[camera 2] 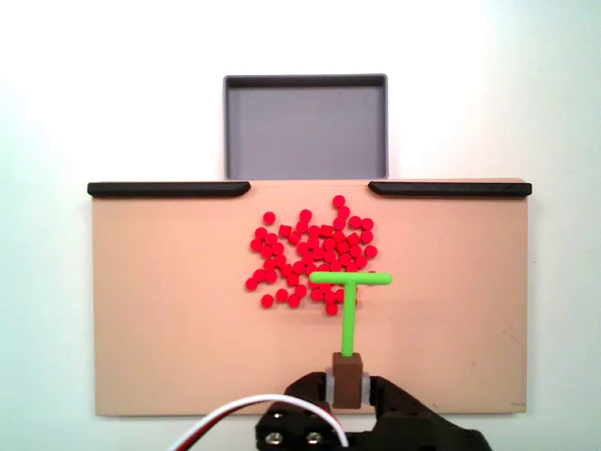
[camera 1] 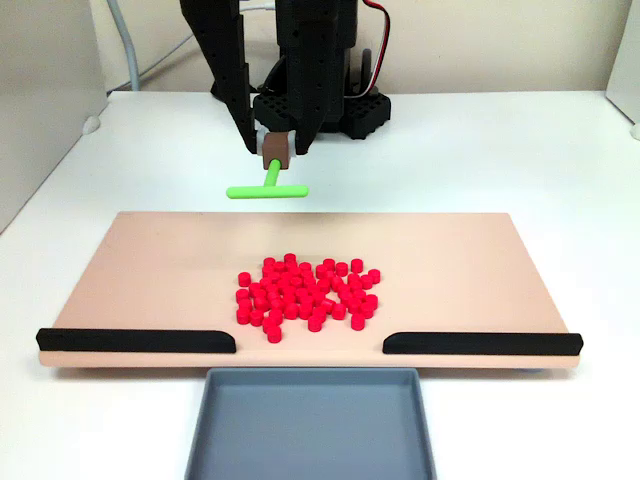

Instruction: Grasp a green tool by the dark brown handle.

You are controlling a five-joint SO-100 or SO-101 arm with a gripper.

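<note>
The green tool [camera 1: 268,188] is a bright green T with its crossbar lowest, hanging in the air over the tan board [camera 1: 150,270]. My gripper [camera 1: 275,148] is shut on the dark brown handle [camera 1: 275,150] at the top of the stem. In the fixed view from above, the green tool [camera 2: 348,324] points away from the arm and its crossbar overlaps the near edge of the red pile. There the dark brown handle [camera 2: 348,379] sits between the fingers of the gripper [camera 2: 348,387].
Many small red cylinders [camera 1: 308,295] lie heaped at the middle of the board. Two long black strips [camera 1: 135,341] [camera 1: 482,344] line its front edge with a gap between them. A grey tray [camera 1: 310,425] sits below that gap. White table surrounds the board.
</note>
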